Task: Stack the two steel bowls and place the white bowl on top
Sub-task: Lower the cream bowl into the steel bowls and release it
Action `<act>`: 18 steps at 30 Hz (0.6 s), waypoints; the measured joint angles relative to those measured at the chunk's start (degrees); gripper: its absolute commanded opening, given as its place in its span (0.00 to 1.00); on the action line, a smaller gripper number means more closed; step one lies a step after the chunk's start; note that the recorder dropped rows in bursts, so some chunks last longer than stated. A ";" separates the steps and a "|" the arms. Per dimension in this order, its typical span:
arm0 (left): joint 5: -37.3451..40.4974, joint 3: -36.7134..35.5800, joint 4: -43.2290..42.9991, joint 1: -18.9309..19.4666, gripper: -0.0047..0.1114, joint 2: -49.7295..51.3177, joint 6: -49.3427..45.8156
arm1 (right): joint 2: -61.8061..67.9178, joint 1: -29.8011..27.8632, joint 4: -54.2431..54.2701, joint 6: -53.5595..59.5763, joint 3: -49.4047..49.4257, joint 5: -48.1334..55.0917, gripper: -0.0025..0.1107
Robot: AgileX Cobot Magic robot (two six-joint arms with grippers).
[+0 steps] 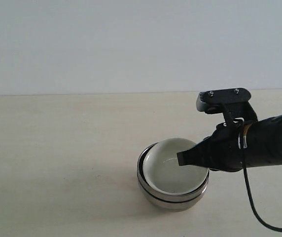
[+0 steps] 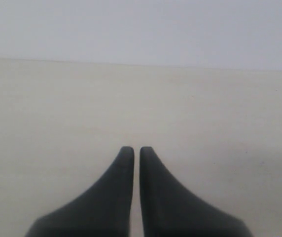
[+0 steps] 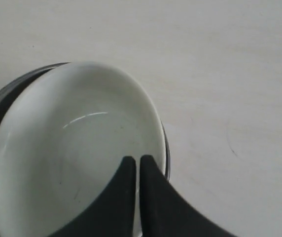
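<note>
Pale bench (image 1: 57,148) carries the white bowl (image 1: 173,170) nested in the stacked steel bowls (image 1: 174,201), right fingers (image 3: 123,197) pressed together over its inside, left fingers (image 2: 116,197) likewise together, holding nothing.

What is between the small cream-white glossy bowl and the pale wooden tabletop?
The two shiny round steel bowls, nested together; the cream-white glossy bowl sits inside them, off the tabletop. The exterior view shows this best.

steel bowls (image 1: 173,201): shiny, nested upright, toward the bench's near edge
white bowl (image 1: 168,170): glossy cream, sitting inside them
</note>
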State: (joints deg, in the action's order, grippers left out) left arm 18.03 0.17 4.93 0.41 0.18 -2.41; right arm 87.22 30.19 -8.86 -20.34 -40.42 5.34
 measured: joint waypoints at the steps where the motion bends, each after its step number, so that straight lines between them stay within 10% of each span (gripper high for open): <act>1: 0.00 0.00 0.00 0.00 0.07 0.00 0.00 | 0.58 0.00 0.00 0.00 0.00 -0.29 0.02; 18: 0.00 0.00 0.00 0.00 0.07 0.00 0.00 | 0.96 0.00 0.00 2.49 0.00 -9.81 0.02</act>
State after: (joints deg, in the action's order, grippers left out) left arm 18.03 0.17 4.93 0.41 0.18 -2.41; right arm 88.18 30.19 -8.86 -17.85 -40.42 -4.47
